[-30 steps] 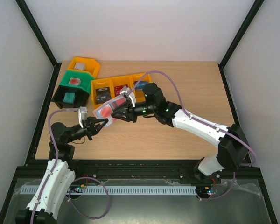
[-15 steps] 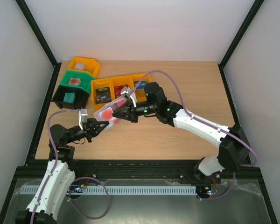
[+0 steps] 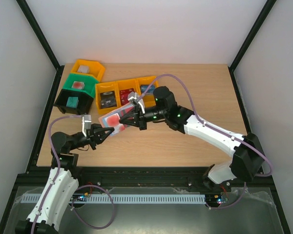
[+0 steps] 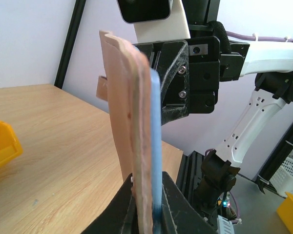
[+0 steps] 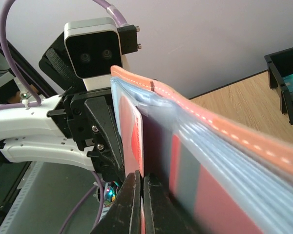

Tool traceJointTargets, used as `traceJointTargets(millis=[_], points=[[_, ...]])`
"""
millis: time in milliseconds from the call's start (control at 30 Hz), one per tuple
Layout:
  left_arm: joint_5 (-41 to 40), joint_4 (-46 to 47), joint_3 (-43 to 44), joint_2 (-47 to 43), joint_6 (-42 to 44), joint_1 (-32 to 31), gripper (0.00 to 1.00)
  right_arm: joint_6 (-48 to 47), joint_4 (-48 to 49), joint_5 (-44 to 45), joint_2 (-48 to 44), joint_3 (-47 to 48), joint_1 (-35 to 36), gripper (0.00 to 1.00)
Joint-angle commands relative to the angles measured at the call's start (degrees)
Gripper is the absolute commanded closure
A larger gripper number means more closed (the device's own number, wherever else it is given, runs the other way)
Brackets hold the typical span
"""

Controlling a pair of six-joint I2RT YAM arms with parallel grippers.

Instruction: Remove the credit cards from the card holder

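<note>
While the holder hangs in the air between the two arms, we see it just at 9 o'clock of the desk's middle, with the bins near it at 12 o'clock.

The left pincer is clamped on the holder's lower edge, reaching in from 7 o'clock in the top view. The right pincer comes in from 3 o'clock, and its fingers are pressed together on the edge of a red card in the front pocket.

We judge several risks. The right grip covers only a thin strip of the card, so the card may slip free as it is drawn out. A tight pocket could drag the whole holder along and pull it out of the left pincer, which has just one edge. A neighbouring card could also ride out with the first and drop onto the desk.

The holder is a thin folding wallet. Its outside is tan with pale stitching along the rim. Inside is light blue lining and a fan of clear sleeves showing red and dark cards. From the left wrist we see it edge-on, upright and slightly bowed.
</note>
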Motion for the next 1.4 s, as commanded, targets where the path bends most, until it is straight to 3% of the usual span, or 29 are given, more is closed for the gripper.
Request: traceJointTargets(millis=[0,300,433,1367], points=[[1.3,4.8,-0.7,-0.8,-0.8,-0.1,0.9,-0.9,0.4,-0.2,-1.8,-0.4,-1.1,0.98],[1.0,4.9,-0.8,-0.9,-1.2,-0.1,0.87,-2.3,-1.8,0.7,-2.7,-0.4,-2.4,0.98],[0.5,5.0,-1.0,-0.8,-1.4,-0.1,0.98,-2.5,-2.4,0.9,-3.0,-0.3,-2.7,0.98],[-3.9,2.3,-1.8,-0.7,-1.7,0.3,0.98,-3.2,-4.2,0.5,-5.8,-1.8,-6.5,0.98]])
